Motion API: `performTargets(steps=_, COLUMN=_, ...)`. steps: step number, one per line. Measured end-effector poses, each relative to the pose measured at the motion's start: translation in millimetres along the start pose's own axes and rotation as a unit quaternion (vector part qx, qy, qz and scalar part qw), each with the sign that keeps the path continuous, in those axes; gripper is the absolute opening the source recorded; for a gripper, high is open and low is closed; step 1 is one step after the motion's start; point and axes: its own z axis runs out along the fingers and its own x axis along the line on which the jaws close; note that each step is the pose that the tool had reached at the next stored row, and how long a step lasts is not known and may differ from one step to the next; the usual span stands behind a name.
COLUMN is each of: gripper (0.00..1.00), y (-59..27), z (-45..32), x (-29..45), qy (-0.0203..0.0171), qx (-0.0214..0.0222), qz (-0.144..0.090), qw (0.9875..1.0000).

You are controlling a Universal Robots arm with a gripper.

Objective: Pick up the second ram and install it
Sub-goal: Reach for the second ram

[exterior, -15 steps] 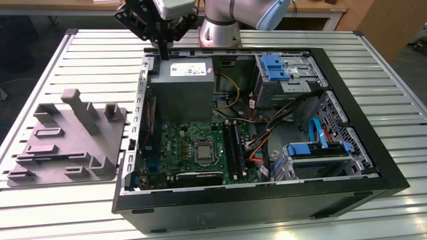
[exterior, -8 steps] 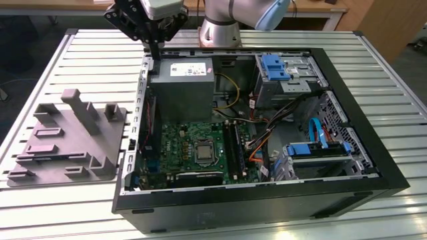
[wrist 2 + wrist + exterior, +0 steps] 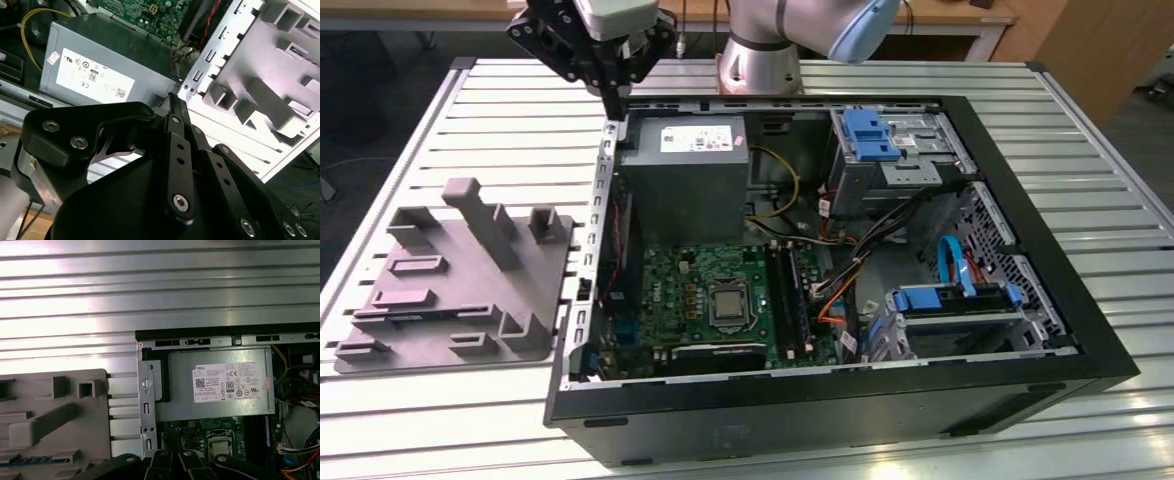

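Note:
My gripper (image 3: 611, 95) hangs above the far corner of the open computer case (image 3: 1014, 250) on the exterior view's left, over the case wall beside the grey power supply (image 3: 683, 180). Its black fingers come together in a point (image 3: 172, 97), and I see nothing between them. The second ram seems to be the thin dark strip (image 3: 420, 313) lying in a slot of the grey plastic block (image 3: 467, 270); in the first wrist view it shows as a bluish strip (image 3: 37, 459). The green motherboard (image 3: 680, 290) has long dark memory slots (image 3: 787, 295) beside the processor socket (image 3: 724, 303).
The case lies on its side on a slatted metal table (image 3: 480, 120). Inside are yellow, orange and blue cables (image 3: 781, 185) and blue-tabbed drive bays (image 3: 874, 135). The arm's base (image 3: 761, 60) stands behind the case. The grey block's upright posts (image 3: 487, 225) rise beside the case wall.

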Motion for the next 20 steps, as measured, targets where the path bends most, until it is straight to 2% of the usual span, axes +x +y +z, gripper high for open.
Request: performTargets(steps=20, gripper=0.1, y=-3.7, z=-0.4, x=49.0, qy=0.0, qx=0.0, qz=0.0, qw=1.0)
